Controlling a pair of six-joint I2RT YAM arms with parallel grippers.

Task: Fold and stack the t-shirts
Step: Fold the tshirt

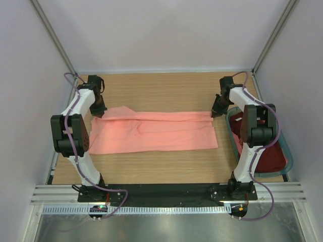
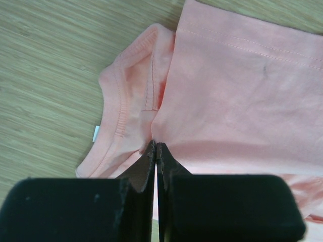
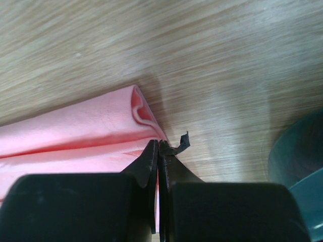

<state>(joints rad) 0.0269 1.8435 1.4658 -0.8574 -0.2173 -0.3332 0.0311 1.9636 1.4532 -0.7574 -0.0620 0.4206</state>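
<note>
A salmon-pink t-shirt [image 1: 156,132] lies spread across the middle of the wooden table, its far long edge folded over. My left gripper [image 1: 99,112] is shut on the shirt's far left corner beside the collar [image 2: 118,116], with cloth [image 2: 237,96] pinched between the jaws [image 2: 155,146]. My right gripper [image 1: 216,113] is shut on the shirt's far right corner, where the folded hem [image 3: 136,108] meets the jaws [image 3: 159,143]. A dark maroon t-shirt [image 1: 270,159] lies in the basket at the right, partly hidden by my right arm.
The grey-teal plastic basket [image 1: 285,146] stands at the table's right edge, its rim showing in the right wrist view [image 3: 298,151]. A frayed bit of black pad sticks out by the right fingertip [image 3: 182,141]. Bare wood lies behind and in front of the shirt.
</note>
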